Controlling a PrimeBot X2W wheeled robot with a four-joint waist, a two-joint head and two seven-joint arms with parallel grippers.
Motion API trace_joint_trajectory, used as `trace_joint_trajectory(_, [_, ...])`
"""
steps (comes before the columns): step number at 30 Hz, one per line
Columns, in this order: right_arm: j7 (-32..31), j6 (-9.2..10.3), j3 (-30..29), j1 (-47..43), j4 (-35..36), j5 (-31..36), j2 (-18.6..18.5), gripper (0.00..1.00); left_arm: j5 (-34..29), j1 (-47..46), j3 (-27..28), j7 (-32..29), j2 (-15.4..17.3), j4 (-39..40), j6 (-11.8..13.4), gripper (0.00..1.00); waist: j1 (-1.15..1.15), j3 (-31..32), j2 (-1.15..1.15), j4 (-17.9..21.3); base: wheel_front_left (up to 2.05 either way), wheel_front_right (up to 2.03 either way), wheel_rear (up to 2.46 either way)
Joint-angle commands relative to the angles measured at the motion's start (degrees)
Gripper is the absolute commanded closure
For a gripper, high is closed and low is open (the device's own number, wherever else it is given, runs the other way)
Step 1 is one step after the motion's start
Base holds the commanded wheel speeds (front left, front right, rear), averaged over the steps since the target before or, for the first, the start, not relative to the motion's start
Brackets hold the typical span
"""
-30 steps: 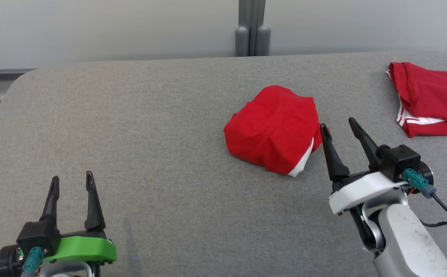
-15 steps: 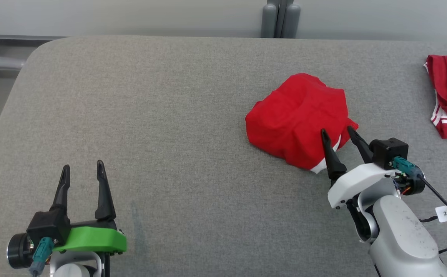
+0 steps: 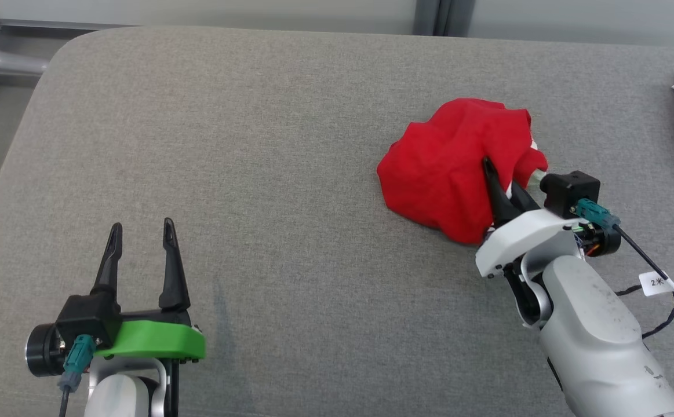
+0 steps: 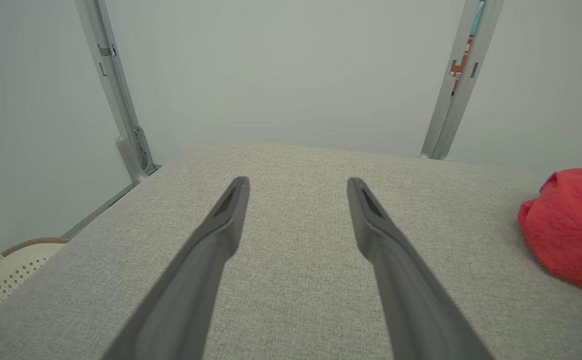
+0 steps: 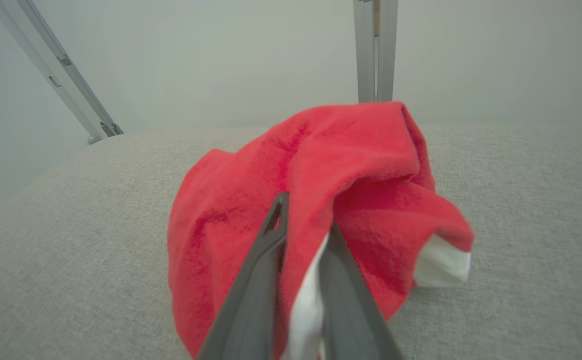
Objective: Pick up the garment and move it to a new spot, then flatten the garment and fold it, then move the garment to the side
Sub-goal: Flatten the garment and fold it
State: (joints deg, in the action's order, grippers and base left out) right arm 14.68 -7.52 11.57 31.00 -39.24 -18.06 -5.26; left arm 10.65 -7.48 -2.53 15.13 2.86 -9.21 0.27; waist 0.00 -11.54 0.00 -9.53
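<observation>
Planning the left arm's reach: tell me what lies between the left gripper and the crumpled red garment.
The stretch is bare grey tabletop, from left gripper to red garment, as the head view shows.

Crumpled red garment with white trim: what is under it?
The crumpled red garment rests on the grey fabric-covered table, which shows around it. The right hand pinches one fold. Anything beneath the heap is covered.

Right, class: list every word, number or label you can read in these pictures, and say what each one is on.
"2米": on the small white paper tag fixed to the thin black cable; the second character is tiny, so it is uncertain.
No other text is readable.
</observation>
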Motion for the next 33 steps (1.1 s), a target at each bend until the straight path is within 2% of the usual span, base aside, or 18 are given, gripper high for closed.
trace_joint_trajectory(1, [0.4, 0.07, 0.6, 1.3, 0.3, 0.6, -0.1, 1.00, 0.5, -0.9, -0.2, 0.0, 0.1, -0.1, 0.3, 0.00, 0.00, -0.1, 0.00, -0.4, 0.00, 0.00, 0.00])
trace_joint_trajectory(5, [0.5, 0.07, 4.6, 3.8, 1.7, 2.9, 0.3, 1.00, 0.9, -0.7, -0.5, 0.0, 0.1, -0.6, 0.2, 0.00, 0.00, 0.0, 0.00, -1.2, 0.00, 0.00, 0.00])
trace_joint_trajectory(11, [0.5, 0.07, 16.5, 6.0, 2.3, 4.7, 1.4, 1.00, 1.9, 0.0, -1.7, 0.0, 0.1, -1.2, 0.3, 0.00, 0.00, 0.3, 0.00, -2.9, 0.00, 0.00, 0.00])
trace_joint_trajectory(18, [0.5, 0.07, 33.7, 4.9, -0.3, 1.9, 2.1, 1.00, 3.1, 0.6, -3.3, 0.0, 0.1, -1.4, 0.9, 0.00, 0.00, 0.2, 0.00, -5.2, 0.00, 0.00, 0.00])
trace_joint_trajectory(22, [0.5, 0.07, 40.0, 3.9, -1.3, -0.4, 2.3, 1.00, 3.8, 0.8, -3.6, 0.0, 0.1, -1.6, 1.4, 0.00, 0.00, 0.0, 0.00, -5.6, 0.00, 0.00, 0.00])
trace_joint_trajectory(23, [0.5, 0.07, 40.8, 3.7, -1.2, -0.8, 2.3, 0.65, 3.9, 0.8, -3.6, 0.0, 0.1, -1.6, 1.4, 0.00, 0.00, 0.0, 0.00, -5.6, 0.00, 0.00, 0.00])
trace_joint_trajectory(24, [0.5, 0.07, 41.6, 3.5, -0.9, -1.1, 2.3, 0.00, 3.9, 0.8, -3.6, 0.0, 0.1, -1.5, 1.5, 0.00, 0.00, 0.0, 0.00, -5.4, 0.00, 0.00, 0.00])
trace_joint_trajectory(27, [0.5, 0.07, 41.7, 2.8, 0.7, -1.7, 2.3, 0.00, 4.1, 1.2, -3.3, 0.0, 0.1, -1.6, 1.7, 0.00, 0.00, 0.1, 0.00, -4.6, 0.00, 0.00, 0.00])
trace_joint_trajectory(33, [0.5, 0.07, 36.4, -0.6, 7.6, 0.5, 0.5, 0.00, 3.5, 1.4, -2.3, 0.0, 0.1, -1.6, 1.6, 0.00, 0.00, 1.0, 0.00, -1.8, 0.00, 0.00, 0.00])
